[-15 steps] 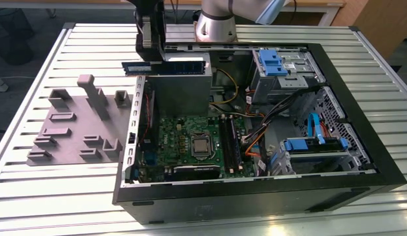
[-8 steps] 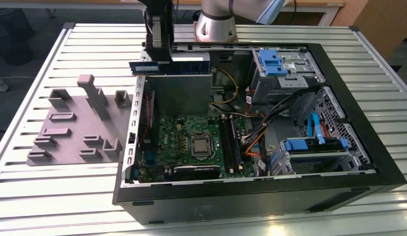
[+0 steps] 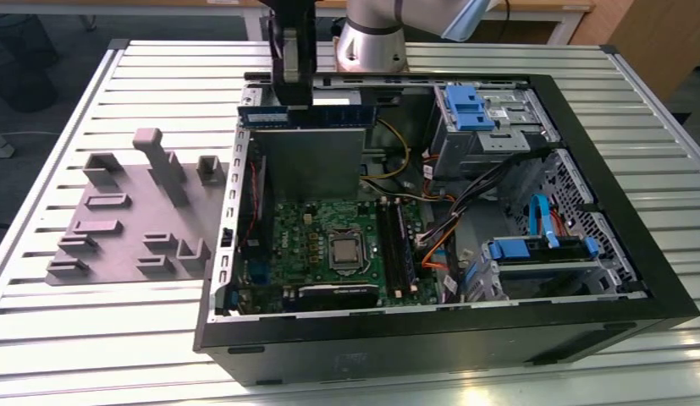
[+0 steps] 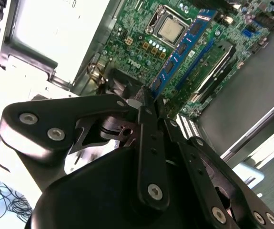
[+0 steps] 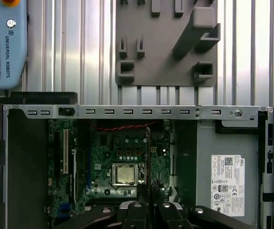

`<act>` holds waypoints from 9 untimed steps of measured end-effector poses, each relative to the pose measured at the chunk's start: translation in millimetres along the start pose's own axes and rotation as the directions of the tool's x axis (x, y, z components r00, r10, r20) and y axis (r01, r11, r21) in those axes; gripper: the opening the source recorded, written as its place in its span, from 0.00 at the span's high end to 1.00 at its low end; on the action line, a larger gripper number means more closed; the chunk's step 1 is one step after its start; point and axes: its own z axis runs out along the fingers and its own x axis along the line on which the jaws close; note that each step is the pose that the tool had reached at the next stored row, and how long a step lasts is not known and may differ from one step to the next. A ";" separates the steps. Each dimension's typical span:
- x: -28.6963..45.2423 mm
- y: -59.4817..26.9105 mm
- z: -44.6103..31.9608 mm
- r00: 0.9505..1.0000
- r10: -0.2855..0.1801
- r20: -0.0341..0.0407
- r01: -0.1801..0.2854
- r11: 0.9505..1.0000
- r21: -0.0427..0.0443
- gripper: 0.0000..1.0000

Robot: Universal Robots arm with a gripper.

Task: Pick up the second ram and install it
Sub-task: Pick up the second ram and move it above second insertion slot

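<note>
The gripper [image 3: 291, 100] is clamped on the second ram [image 3: 336, 116], a blue-green stick held level above the motherboard, beside the grey power supply [image 3: 310, 162]. Its long axis runs across the exterior view. The motherboard's memory slots [image 3: 393, 245] lie lower, toward the near edge. The power supply carries a white printed label [image 5: 227, 183].

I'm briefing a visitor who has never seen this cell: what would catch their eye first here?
First, the open black computer case on the slatted table, its green motherboard exposed. Above the motherboard in the exterior view, the claw grips the second ram, a blue stick held level. On the exterior view's left lies a grey fixture with upright blocks.
</note>
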 end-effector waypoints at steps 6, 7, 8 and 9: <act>-0.1 -10.3 -0.1 1.000 0.000 0.000 0.000 1.000 0.000 0.86; -0.1 -12.4 0.0 1.000 0.000 0.000 0.000 1.000 0.000 0.86; -0.2 -14.4 0.0 1.000 0.000 0.000 0.000 1.000 0.000 0.86; -0.2 -16.1 0.0 1.000 0.000 0.000 0.000 1.000 0.000 0.86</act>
